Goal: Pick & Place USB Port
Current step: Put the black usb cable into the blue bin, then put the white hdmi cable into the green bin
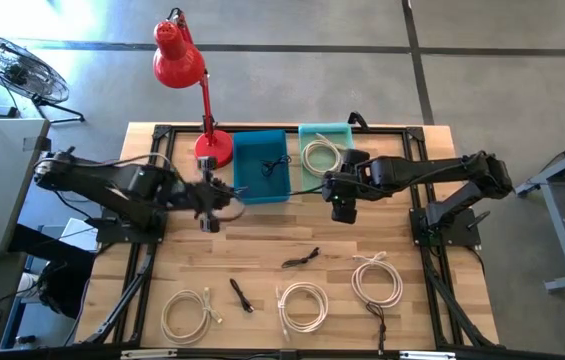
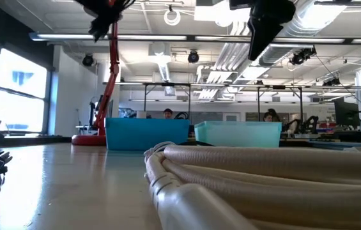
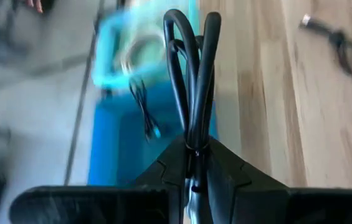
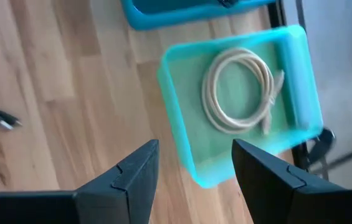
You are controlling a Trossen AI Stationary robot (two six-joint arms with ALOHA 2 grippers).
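Only its wrist view shows the left claw [image 3: 195,155] clamped on a looped black cable [image 3: 191,74]; right claw [image 4: 194,165] gapes apart.

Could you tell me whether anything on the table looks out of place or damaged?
Nothing stands out. The left gripper holds a looped black cable beside the blue bin; white cable coils lie tidily on the table.

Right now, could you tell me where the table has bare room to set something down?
The clearest patch is bare wood in the middle, between the blue bin and teal bin at the back and the black cable nearer the front. The front strip is crowded: three white cable coils and black cables. The left gripper holds a black cable beside the blue bin.
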